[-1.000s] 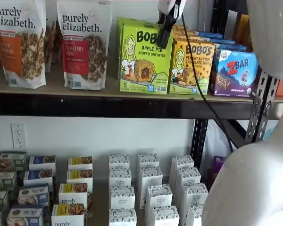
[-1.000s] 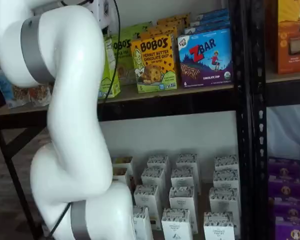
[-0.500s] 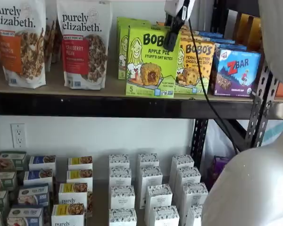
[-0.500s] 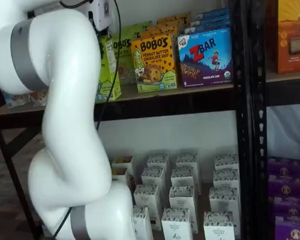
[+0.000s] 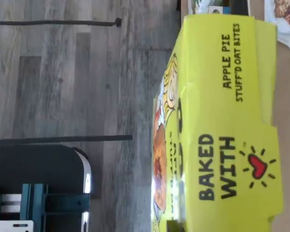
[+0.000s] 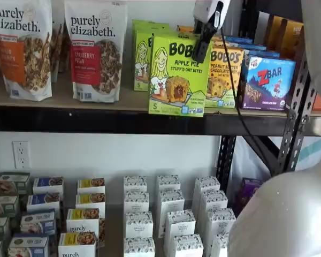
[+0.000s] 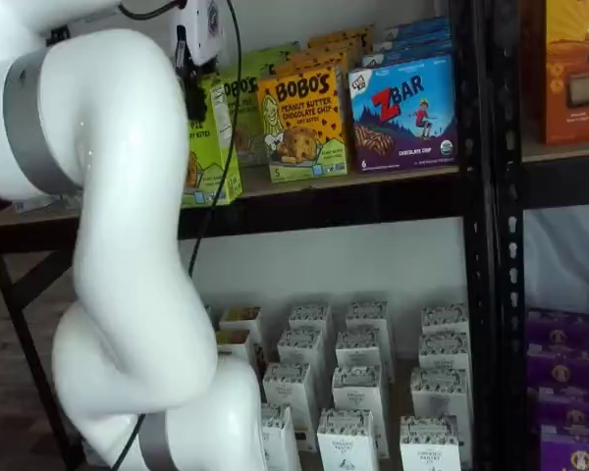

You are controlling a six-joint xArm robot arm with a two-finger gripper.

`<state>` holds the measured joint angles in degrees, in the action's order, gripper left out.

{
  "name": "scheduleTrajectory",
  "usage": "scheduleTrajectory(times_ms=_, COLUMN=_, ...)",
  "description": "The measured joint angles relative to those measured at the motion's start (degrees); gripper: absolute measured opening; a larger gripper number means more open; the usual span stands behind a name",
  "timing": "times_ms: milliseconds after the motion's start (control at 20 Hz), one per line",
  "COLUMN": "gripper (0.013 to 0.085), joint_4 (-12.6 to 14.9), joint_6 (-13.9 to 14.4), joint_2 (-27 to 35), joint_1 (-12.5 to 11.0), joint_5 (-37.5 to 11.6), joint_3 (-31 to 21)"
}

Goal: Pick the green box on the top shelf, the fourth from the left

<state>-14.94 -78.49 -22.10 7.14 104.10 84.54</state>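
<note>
so the green box has been pulled forward over the last second: a second ago it sat back in line with the yellow-orange bobo's carton, half a second ago it was partway out, and now its bottom edge is seen right at the front lip of the top shelf, clear of its row. a second green carton is left behind it on the board. the gripper is clamped on the box's upper right part, black fingers closed on the top edge, cable trailing beside it; the same grip is seen from the side in the other shelf view, where the box juts out past the front beam. in the wrist view the box's top flap fills much of the frame with wood floor beside it, which fits the box hanging out over the edge.

what that's taken to mean: the grasp is done and the extraction is well along. the box looks slightly tilted in the grip, so slipping or snagging the yellow-orange bobo's carton's side isn't ruled out. the rest is judged to be just clearing the shelf.
</note>
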Motion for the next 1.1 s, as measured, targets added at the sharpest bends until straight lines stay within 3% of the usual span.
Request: scheduleTrajectory(times_ms=1100, gripper=0.0290, joint_4=0.50, joint_6=-6.09, joint_2=-6.18, joint_1=-5.77, joint_5=-0.84, joint_3=-7.77)
